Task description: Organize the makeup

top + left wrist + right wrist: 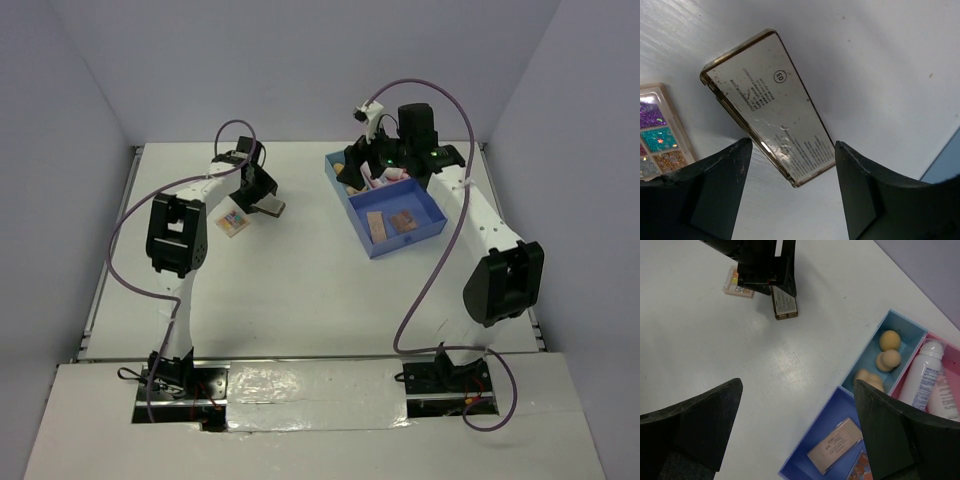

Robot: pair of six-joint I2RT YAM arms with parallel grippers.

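A brown-gold palette [771, 107] lies face down on the white table, its near corner between my open left gripper's [790, 195] fingers; it also shows in the top view [270, 208] and the right wrist view [784, 304]. A multicolour glitter palette [657, 135] lies left of it, also in the top view [234, 222]. My right gripper [797, 435] is open and empty above the tray's edge. In the blue-and-pink tray [432, 228] lie tan sponges [889, 351], a white bottle [924, 375], a pinkish palette [836, 445] and another palette [404, 221].
The left arm [178, 235] bends over the table's left part. The right arm [500, 270] reaches over the tray at the back right. Purple cables loop over both arms.
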